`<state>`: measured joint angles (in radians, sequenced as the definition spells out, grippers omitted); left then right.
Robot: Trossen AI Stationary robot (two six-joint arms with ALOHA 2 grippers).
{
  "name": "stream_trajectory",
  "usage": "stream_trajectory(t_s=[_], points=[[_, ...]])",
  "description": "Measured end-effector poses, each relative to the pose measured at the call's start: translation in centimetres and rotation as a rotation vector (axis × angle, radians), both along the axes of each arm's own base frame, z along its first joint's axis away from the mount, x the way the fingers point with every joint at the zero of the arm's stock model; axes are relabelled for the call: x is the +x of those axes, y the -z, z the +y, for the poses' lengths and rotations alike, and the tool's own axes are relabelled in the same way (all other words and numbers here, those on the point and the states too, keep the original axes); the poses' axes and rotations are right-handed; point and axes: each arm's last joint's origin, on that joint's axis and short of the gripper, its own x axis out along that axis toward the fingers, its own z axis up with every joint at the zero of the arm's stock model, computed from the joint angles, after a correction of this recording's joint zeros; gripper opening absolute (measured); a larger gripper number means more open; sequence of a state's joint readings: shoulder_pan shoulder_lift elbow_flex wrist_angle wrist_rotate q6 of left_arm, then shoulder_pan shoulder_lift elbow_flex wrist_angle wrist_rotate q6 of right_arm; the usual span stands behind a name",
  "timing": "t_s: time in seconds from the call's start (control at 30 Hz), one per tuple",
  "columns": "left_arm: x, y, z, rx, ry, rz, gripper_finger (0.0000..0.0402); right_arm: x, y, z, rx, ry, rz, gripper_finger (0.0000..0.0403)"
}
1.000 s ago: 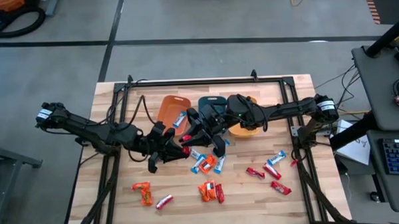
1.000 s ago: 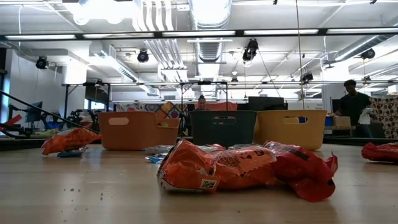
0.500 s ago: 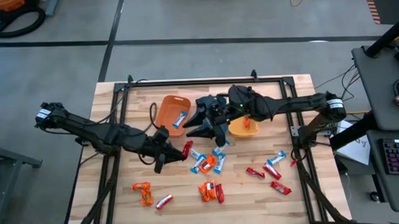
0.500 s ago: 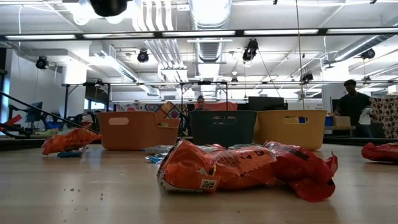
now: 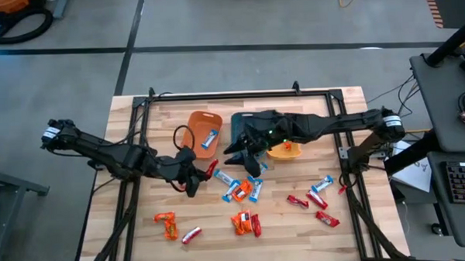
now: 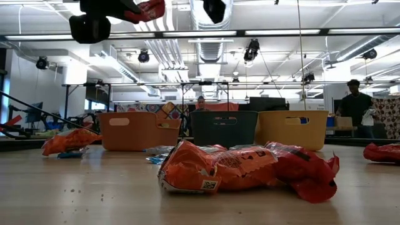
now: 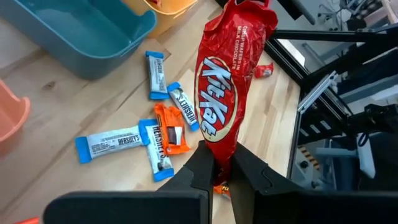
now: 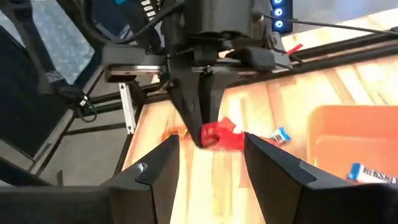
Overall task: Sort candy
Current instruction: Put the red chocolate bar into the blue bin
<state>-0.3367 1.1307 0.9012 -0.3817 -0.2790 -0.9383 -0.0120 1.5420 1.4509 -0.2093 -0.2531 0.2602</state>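
Note:
My left gripper [image 5: 202, 175] hangs over the table's middle, shut on a red KitKat candy [image 7: 225, 81]. In the low view the gripper and that candy [image 6: 146, 9] show high above the table. My right gripper [image 8: 208, 167] stands open facing it, near the teal bin [image 5: 246, 122], with nothing between its fingers. Loose candy lies flat on the table: blue-and-white pieces [image 5: 238, 189], orange ones [image 5: 241, 222] and red ones [image 5: 321, 213]. The orange bin [image 5: 195, 129] holds a blue-and-white candy [image 5: 210, 138]. My left gripper pinches the near end of the KitKat wrapper [image 7: 219, 148] between its two fingers. The fingers slant downward from the table's left side and lie along the candy. The rest of the candy sticks out ahead of the fingertips, lifted clear of the table.
The yellow-orange bin [image 5: 284, 150] stands right of the teal bin, partly under my right arm. A black frame [image 5: 239, 94] runs along the table's far edge and sides. More candy lies near the left front [image 5: 167, 225]. A person [image 6: 354, 103] stands in the room behind.
Both grippers have tipped downward and sunk into the top of the low view. My right gripper has drawn back from the left one toward the bins. The red candy stays in my left gripper, clear of the table.

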Motion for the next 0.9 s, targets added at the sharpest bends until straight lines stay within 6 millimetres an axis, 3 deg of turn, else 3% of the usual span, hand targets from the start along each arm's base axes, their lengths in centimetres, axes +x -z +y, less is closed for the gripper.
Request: stream_trajectory(t_s=[0.3,0.9], points=[[0.1,-0.1,0.0,-0.001,-0.001,-0.013,0.0007,2.2,2.3,-0.1,-0.039,0.010,0.002,0.0168],[0.3,-0.2,0.3,0.050,-0.061,-0.044,0.0007,2.3,2.3,-0.1,-0.041,0.007,-0.016,0.0166]])
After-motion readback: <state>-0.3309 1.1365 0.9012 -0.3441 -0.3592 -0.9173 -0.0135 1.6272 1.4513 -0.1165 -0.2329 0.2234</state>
